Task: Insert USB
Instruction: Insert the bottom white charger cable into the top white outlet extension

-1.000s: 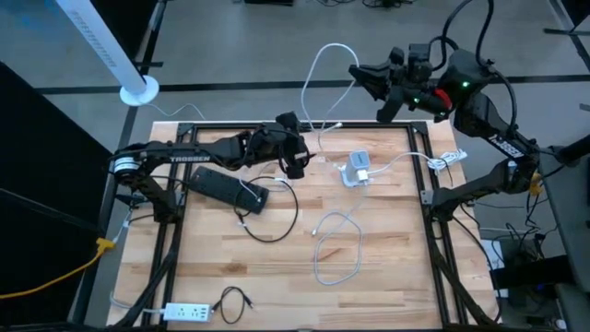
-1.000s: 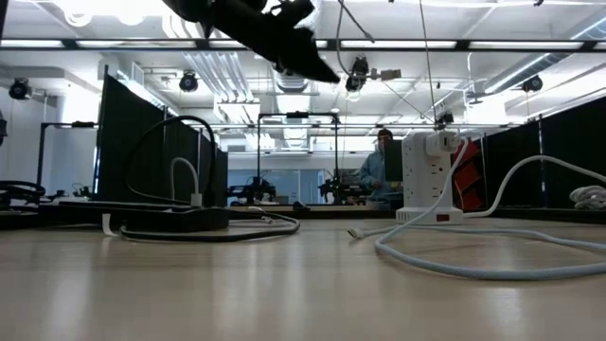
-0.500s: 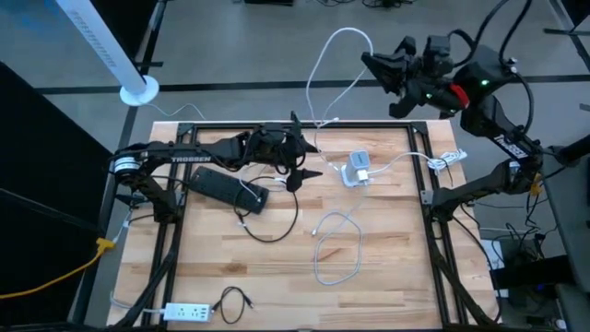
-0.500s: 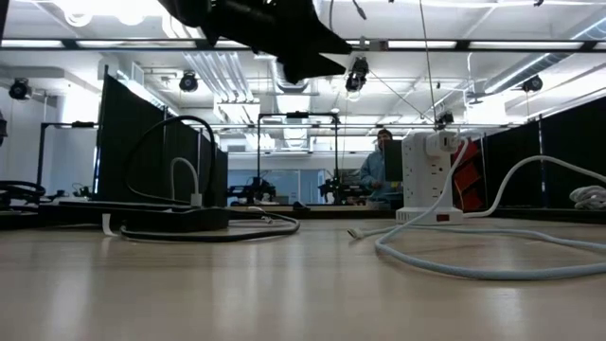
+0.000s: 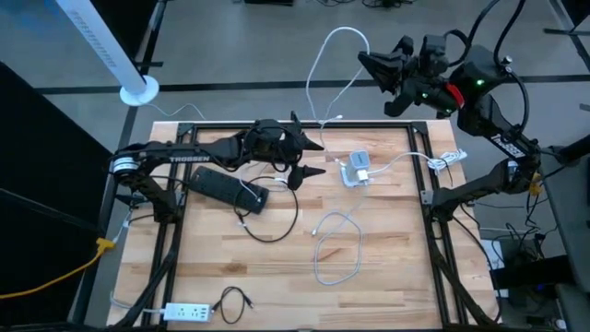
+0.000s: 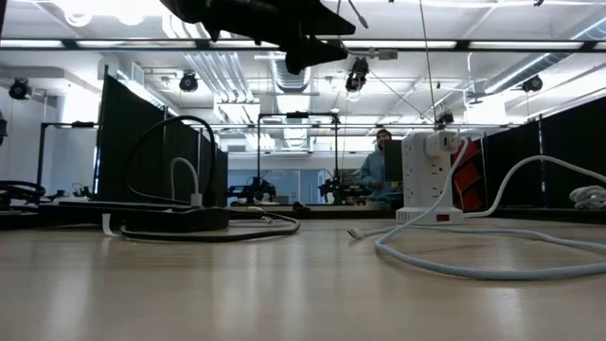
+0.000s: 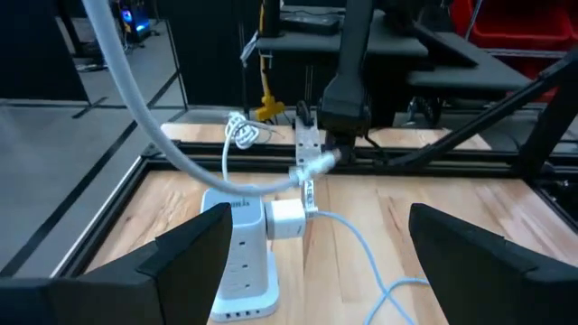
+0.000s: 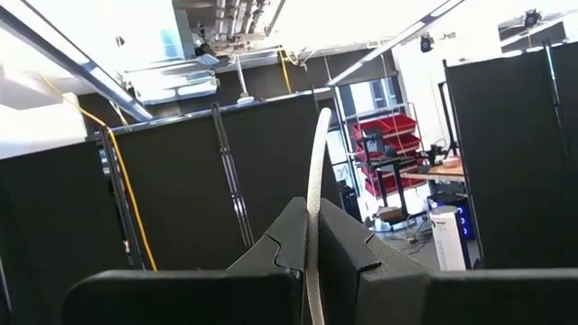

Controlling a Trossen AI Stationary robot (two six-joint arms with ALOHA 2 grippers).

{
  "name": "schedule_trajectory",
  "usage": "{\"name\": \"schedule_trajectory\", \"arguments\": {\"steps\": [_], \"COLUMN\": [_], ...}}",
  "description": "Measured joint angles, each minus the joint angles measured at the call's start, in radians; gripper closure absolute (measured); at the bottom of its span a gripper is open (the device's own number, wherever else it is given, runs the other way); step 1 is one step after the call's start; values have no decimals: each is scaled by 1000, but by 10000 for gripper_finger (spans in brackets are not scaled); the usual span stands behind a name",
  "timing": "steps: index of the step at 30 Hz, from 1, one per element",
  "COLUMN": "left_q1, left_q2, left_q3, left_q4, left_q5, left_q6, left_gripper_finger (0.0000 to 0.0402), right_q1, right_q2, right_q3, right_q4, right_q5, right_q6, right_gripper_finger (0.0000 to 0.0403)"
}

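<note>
**White cable held high, left fingers spread beside the charging block**

The wooden table is taken first, and everything below is placed against the white charging block standing near its far edge. The left arm is stretched across the boards towards that block, well off the table and level, apparently so that its wrist camera is kept square on the block's face. Beyond the table's far edge, behind the block, the right arm is raised well above the surface, probably so the lead is kept hanging free of the clutter.

A black power strip with its dark cord is seen lying under the left arm, on the side away from the block. A loose white cable is coiled on the near side of the block.

The left gripper is held just short of the block with its fingers spread wide and nothing between them, as if readied to steady the block or receive a plug. The right gripper is seen pressed together, pinching the white USB cable, which arcs down from it towards the block. Its plug end is seen dangling in the air near the block, not yet seated. A white adapter is already fitted on the block's side.
</note>
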Motion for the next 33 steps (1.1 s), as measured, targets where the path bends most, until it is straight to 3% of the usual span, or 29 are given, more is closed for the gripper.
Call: {"name": "schedule_trajectory", "arguments": {"steps": [9, 14, 21, 33], "left_q1": [9, 25, 51, 58], "left_q2": [-40, -86, -114, -130], "left_q3": [1, 2, 4, 4], "left_q4": [6, 4, -86, -93], "left_q5": [18, 79, 201, 172], "left_q6": [-31, -42, -86, -118], "left_gripper_finger": [92, 92, 92, 92], "right_q1": [0, 0, 0, 0], "right_q2": [6, 26, 26, 26], "right_q3": [0, -1, 0, 0], "right_q4": [4, 48, 147, 156], "right_q5": [3, 1, -98, -203], "right_q6": [2, 38, 27, 18], "right_gripper_finger": [401, 401, 401, 401]}}
